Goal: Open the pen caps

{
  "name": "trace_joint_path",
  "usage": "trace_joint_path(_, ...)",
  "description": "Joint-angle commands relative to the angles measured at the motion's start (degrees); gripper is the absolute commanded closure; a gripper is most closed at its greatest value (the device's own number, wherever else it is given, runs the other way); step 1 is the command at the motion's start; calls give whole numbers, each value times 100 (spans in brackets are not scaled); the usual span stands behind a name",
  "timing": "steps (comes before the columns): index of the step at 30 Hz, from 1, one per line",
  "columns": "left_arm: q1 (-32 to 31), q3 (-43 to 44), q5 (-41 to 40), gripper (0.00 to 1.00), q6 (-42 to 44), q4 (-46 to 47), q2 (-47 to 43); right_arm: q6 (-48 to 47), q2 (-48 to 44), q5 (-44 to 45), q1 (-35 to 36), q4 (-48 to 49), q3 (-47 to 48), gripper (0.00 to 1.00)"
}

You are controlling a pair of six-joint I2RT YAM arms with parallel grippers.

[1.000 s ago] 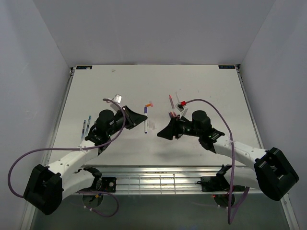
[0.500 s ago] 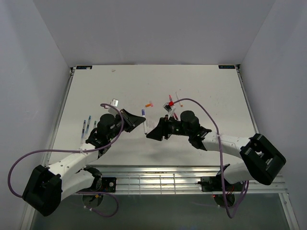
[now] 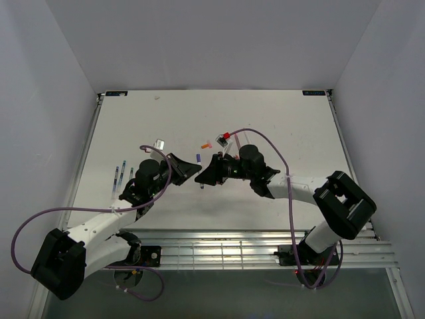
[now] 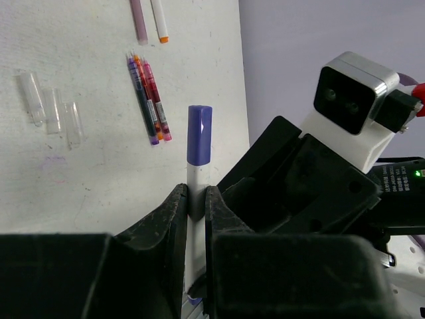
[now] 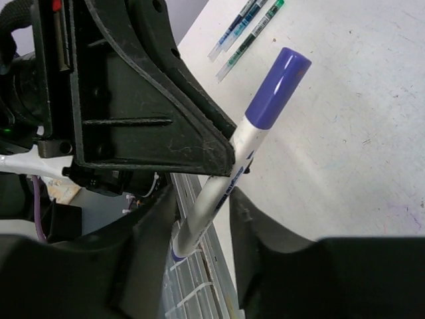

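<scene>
The left gripper [image 4: 196, 194] is squeezed tight on a pen [image 4: 194, 174], holding it by its white barrel up off the white table [image 3: 279, 126], near the middle of it. The purple cap [image 4: 199, 123] is on the end of the pen and sticks out past the left fingers [image 4: 169, 219]. The pen leans a bit, it is not lying flat. The right gripper [image 5: 204, 197] is right up against the left one, nose to nose. Its jaws are partly open. One right finger [image 5: 156, 226] is on each side of the white barrel, very close, and a thin gap shows next to the barrel, so it is not pinching the pen. In the right wrist view the purple cap points up and away, past the black side of the left gripper. Down on the table there are three clear caps [image 4: 50, 109] lying side by side, with no pens in them. Near them is a little bunch of pens [image 4: 149, 100], dark red and orange, pressed together. Two more pens [image 4: 149, 16] lie farther off, one pink and one white with an orange tip. Some blue and green pens [image 5: 247, 28] lie together on the table on the left arm's side. A small orange cap [image 3: 206, 143] lies against a pink one just past the two grippers
</scene>
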Motion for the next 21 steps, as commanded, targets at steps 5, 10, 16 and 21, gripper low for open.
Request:
trace_joint_path(5,-31,-13,33,94,66,176,-17,112,267,-225,32,456,157,84)
trace_joint_path(10,-31,31,-54,74,224,185,36,165,276,-330,23,439,96,92)
trace_joint_path(16,-31,154,-204,65,400,176,115,270,145,-418,32,492,-176,92)
trace_joint_path(21,-31,242,-265,65,462,184,177,350,39,-480,32,588,-405,92)
